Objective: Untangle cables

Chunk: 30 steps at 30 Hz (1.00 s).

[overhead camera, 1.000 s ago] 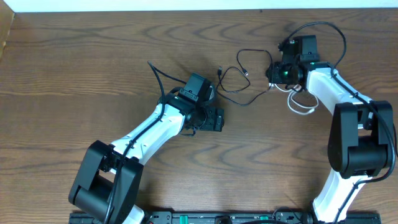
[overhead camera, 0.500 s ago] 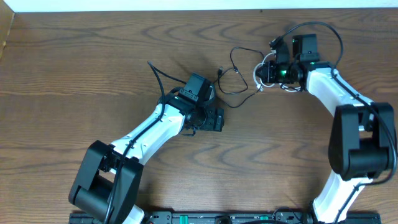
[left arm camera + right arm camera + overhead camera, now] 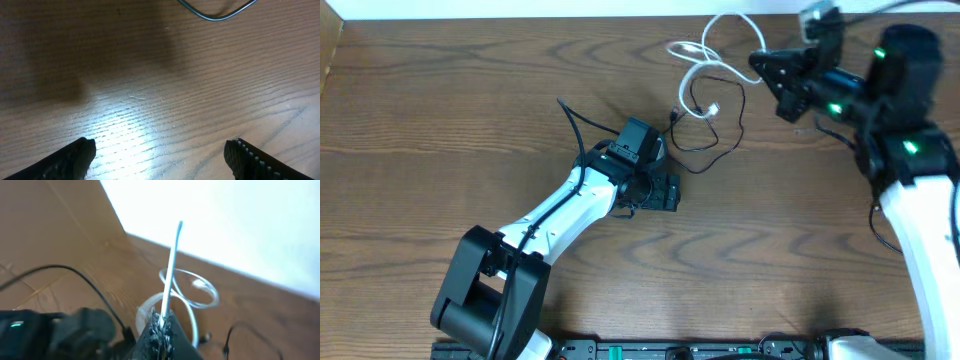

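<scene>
The white cable (image 3: 705,55) hangs in loops from my right gripper (image 3: 767,66), which is raised above the far right of the table and shut on it. In the right wrist view the white cable (image 3: 172,267) sticks up from the shut jaws (image 3: 161,325). The black cable (image 3: 720,135) lies in loose loops on the table under the white one, one plug end near the left arm. A bend of it shows in the left wrist view (image 3: 215,15). My left gripper (image 3: 665,193) hovers low over the table, open and empty (image 3: 160,155).
The wooden table (image 3: 440,140) stretches to the left. A white wall edge (image 3: 520,8) runs along the far side. The left arm's own thick black cable (image 3: 572,120) sticks out toward the far left.
My right gripper has lifted up with the white cable, pulling it off the table and away from the black cable. The left arm has not moved.
</scene>
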Each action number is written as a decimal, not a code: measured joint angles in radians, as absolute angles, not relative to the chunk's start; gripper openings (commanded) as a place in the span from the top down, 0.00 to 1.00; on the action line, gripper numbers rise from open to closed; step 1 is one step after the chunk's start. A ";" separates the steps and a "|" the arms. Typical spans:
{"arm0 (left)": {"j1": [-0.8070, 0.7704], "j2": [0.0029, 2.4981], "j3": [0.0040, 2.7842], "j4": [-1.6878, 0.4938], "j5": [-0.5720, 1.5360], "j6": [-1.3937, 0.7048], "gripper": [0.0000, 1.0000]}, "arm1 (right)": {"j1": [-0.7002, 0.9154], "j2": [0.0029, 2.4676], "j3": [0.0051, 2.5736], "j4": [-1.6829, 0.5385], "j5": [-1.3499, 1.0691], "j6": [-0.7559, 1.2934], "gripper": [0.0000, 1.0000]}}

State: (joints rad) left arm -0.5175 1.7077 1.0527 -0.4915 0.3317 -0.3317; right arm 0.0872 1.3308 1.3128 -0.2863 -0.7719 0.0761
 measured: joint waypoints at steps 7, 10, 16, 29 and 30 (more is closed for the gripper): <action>-0.517 1.708 1.053 -0.492 0.331 -0.332 0.13 | 0.088 1.284 1.318 -0.525 -0.719 0.057 0.99; -0.517 1.708 1.053 -0.493 0.332 -0.332 0.13 | 0.088 1.317 1.317 -0.690 -0.611 0.052 0.99; -0.517 1.708 1.053 -0.492 0.332 -0.332 0.13 | 0.088 1.422 1.313 -0.984 -0.486 0.044 0.99; -0.518 1.708 1.053 -0.478 0.343 -0.331 0.13 | 0.194 1.541 1.312 -1.066 -0.669 -0.133 0.99; -0.518 1.708 1.053 -0.475 0.343 -0.332 0.13 | 0.204 1.541 1.312 -1.069 -0.677 -0.140 0.99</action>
State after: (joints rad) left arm -0.5182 1.7077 1.0527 -0.4747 0.3428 -0.3317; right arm 0.2043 1.5406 1.3125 -1.0691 -0.6773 -0.1398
